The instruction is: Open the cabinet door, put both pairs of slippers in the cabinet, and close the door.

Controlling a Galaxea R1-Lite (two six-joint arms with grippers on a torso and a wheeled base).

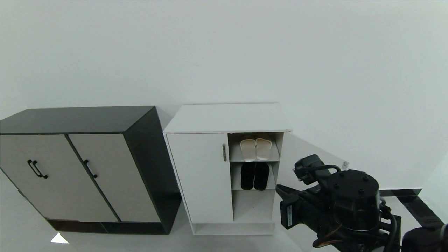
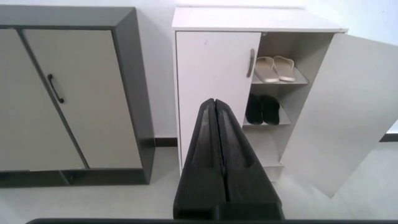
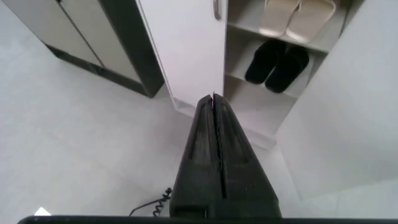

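Both pairs lie in the cabinet (image 1: 227,119): the white slippers (image 1: 256,148) on the top shelf, the black slippers (image 1: 254,176) on the shelf below, heels at its front edge. The door (image 2: 339,106) stands swung wide, so we judge only closing is left. The right gripper (image 3: 214,98) points low at the open bay and the left gripper (image 2: 216,102) hangs well apart from the cabinet, both clenched and empty. We fear a pinched tip sliding off the smooth panel, a hard shove rocking the cabinet, or the door catching a black heel.
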